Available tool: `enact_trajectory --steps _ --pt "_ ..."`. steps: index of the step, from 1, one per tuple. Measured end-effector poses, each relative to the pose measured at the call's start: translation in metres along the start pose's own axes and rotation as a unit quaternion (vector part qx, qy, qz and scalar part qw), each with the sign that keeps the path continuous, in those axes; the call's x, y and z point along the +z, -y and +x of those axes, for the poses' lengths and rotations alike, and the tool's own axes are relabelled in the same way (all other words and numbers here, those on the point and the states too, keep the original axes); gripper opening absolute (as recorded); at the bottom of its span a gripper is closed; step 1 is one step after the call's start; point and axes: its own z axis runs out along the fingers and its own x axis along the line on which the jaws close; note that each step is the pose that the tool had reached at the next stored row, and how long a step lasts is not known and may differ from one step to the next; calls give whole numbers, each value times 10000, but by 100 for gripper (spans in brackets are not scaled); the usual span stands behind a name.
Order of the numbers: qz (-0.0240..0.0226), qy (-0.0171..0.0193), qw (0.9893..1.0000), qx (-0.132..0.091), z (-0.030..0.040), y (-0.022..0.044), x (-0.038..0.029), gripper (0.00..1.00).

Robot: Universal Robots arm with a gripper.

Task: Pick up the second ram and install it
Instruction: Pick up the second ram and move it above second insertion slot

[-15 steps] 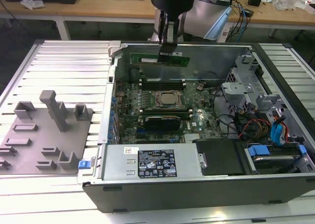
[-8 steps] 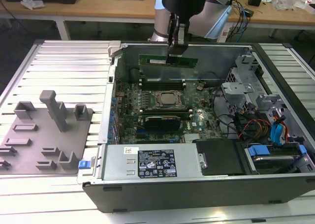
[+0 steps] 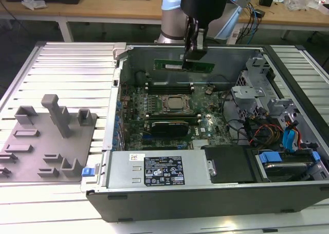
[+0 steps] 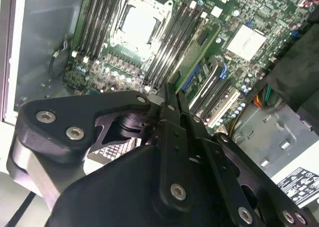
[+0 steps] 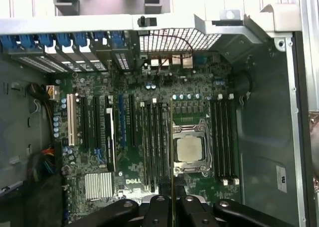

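Claw (image 5: 172, 201) grips the second ram (image 5: 172, 132), seen edge-on over the mobo (image 5: 129, 172). Ram runs betw CPU socket (image 5: 189, 149) & black mem slots (image 5: 155, 137).

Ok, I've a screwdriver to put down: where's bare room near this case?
Bare: the slatted table between the grey fixture plate and its far edge, beside the case. Crowded: inside, motherboard, cables, gripper holding the second ram.

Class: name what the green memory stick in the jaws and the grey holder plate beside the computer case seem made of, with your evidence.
The memory stick: likely rigid circuit board with a green coating; it is thin, flat and straight. The holder plate: probably matte grey plastic, moulded or printed; even dull colour, blocky posts, no shine.
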Motion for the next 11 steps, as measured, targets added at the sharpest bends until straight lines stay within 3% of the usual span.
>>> enact_trajectory --steps 2,11 --pt "-5 0 10000 -1 0 54 57 14" --pt "-13 -1 10000 0 13 91 299 14"
